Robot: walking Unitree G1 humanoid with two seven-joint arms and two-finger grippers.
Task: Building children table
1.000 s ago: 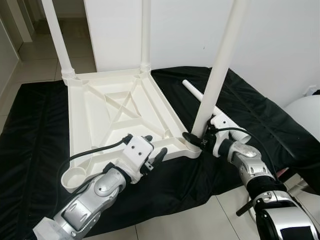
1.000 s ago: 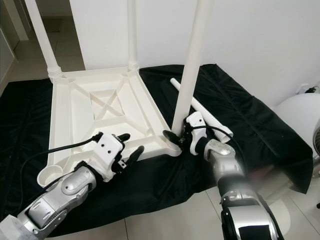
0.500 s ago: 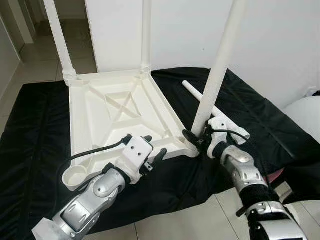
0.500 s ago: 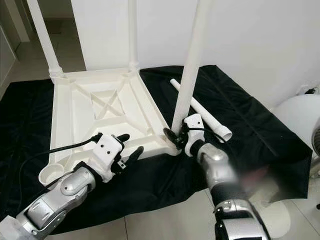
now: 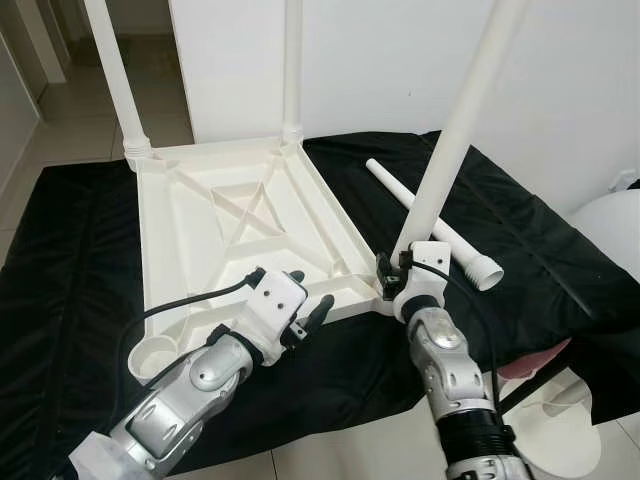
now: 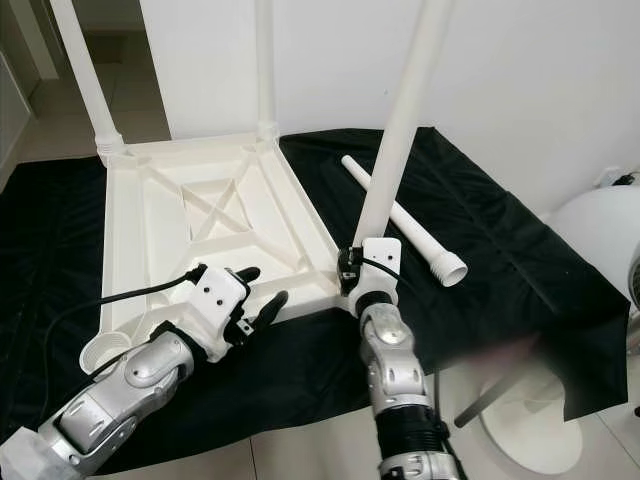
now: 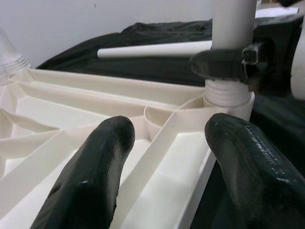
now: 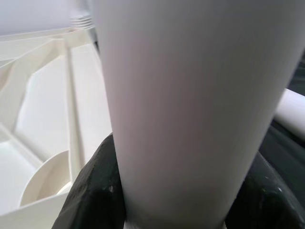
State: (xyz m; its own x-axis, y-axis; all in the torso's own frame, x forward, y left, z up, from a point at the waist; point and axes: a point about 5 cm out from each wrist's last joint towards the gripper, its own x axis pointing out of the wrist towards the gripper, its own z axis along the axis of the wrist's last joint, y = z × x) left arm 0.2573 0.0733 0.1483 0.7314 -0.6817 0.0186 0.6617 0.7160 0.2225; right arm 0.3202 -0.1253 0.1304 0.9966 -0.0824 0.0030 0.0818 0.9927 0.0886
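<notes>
Right claw (image 5: 392,278) is clamping the stiff, slick leg (image 5: 450,155) low, near its threads; left claw (image 5: 305,305) is hovering wide over the tabletop (image 5: 215,225).

left arm reaches forward and inward, its left gripper (image 5: 303,300) with fingers (image 7: 93,176) spread apart. right arm reaches forward low, right gripper (image 6: 349,276) apparently clamped, fingers (image 8: 93,193) partly hidden.
</notes>
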